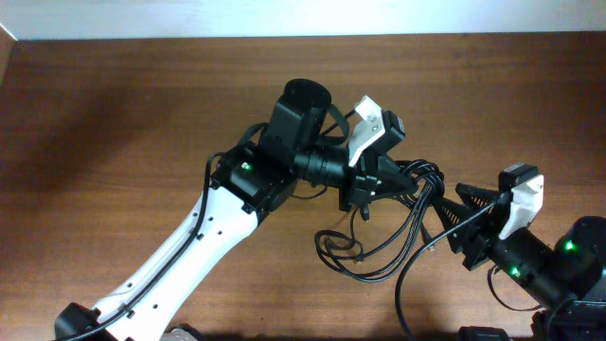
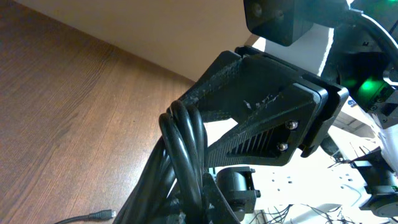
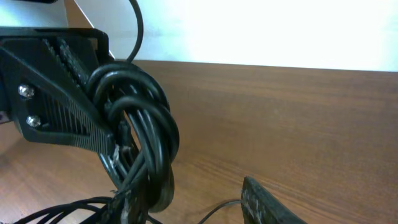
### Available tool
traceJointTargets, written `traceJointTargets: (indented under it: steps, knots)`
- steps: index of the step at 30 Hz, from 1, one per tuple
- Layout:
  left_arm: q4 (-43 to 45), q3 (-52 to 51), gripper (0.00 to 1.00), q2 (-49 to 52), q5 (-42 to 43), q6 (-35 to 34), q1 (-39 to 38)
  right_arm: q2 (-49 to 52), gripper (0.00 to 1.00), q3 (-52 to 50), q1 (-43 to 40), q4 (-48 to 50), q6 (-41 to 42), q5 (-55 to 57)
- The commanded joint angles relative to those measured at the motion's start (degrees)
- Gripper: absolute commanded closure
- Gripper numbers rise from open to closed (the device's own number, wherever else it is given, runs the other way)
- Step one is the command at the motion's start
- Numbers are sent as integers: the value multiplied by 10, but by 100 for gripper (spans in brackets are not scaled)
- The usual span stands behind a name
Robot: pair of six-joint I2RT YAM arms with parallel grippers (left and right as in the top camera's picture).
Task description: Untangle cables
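Item, nearest, at 4 o'clock in the overhead view: we list the right pincer (image 1: pixel 453 216), jaws spread and holding nothing, tips aimed toward 10 o'clock and near the outer strands of the bunch. Item, at 6 o'clock of centre: slack loops (image 1: pixel 365 260) of the same cords, lying on the counter (image 1: pixel 142 114) and crossing one another. In the left wrist view we also note one metal-tipped plug end (image 2: pixel 102 214) lying flat on the wood. Item, centre: the cables (image 1: pixel 421 189), thin black cords gathered into a thick bunch, raised off the counter and draped at the tips of the left pincer (image 1: pixel 398 180), which is pressed together on them. Item, farthest, from 9 to 12 o'clock: bare brown counter. Step in hand, as we judge it: the knot is held up by one arm so the other can take a strand. Next move, as we judge it: the right pincer must close on a single outer cord, not several, and draw it toward 4 o'clock while the left grip stays firm.
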Motion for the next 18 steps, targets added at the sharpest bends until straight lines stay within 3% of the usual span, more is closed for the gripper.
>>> traceJointTargets:
  steps: [1,3,5,6,9,11,18]
  knots:
    - [5,2,100,-1,21,9,-5,2,53,-1,2,11,-2,1]
    - [9,2,100,-1,21,9,-18,2,54,-1,2,13,-2,1]
    - [25,2,100,-1,19,9,-30,2,88,-1,2,12,-2,0]
    - [24,2,100,0,19,9,-30,2,95,-1,2,12,-2,1]
    - [27,2,100,0,8,9,-31,2,96,-1,2,12,-2,1]
    - [29,2,100,0,-62,-3,-31,2,96,-1,2,12,-2,1]
    - [80,2,100,0,-318,-213,-30,2,96,-1,1,-27,64,96]
